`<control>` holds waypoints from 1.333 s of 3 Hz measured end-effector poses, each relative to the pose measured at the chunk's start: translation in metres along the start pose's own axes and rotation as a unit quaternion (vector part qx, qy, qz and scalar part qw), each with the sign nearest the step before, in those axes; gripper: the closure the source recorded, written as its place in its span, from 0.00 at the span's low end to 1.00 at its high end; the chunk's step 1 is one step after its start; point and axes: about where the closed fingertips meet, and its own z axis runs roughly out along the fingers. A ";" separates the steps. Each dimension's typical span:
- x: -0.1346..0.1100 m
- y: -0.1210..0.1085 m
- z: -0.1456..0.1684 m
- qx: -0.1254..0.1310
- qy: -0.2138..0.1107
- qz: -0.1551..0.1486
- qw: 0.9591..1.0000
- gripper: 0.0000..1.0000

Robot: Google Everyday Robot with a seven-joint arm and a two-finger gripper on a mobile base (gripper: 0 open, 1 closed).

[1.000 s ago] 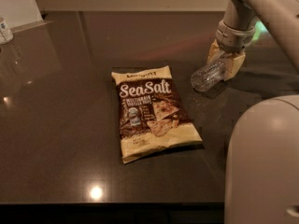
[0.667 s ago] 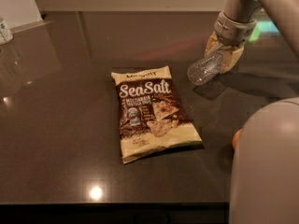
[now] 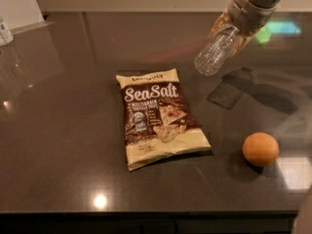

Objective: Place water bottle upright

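The water bottle (image 3: 213, 54) is a small clear ribbed plastic bottle. It hangs tilted in the air above the dark table, its base pointing down and to the left, its cap end hidden inside the gripper. My gripper (image 3: 233, 32) is at the upper right, shut on the bottle's upper part, well above the tabletop. The bottle's shadow falls on the table to the right of the snack bag.
A Sea Salt snack bag (image 3: 158, 116) lies flat in the middle of the dark table (image 3: 58, 130). An orange (image 3: 261, 149) sits at the front right. A small white-labelled container (image 3: 5, 31) stands at the far left edge. The table's front edge runs along the bottom.
The gripper has lifted the bottle off the table and carried it upward. The arm's body has moved out of the lower right, uncovering the orange.
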 end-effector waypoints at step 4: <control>0.003 -0.034 -0.022 0.100 0.076 -0.101 0.987 1.00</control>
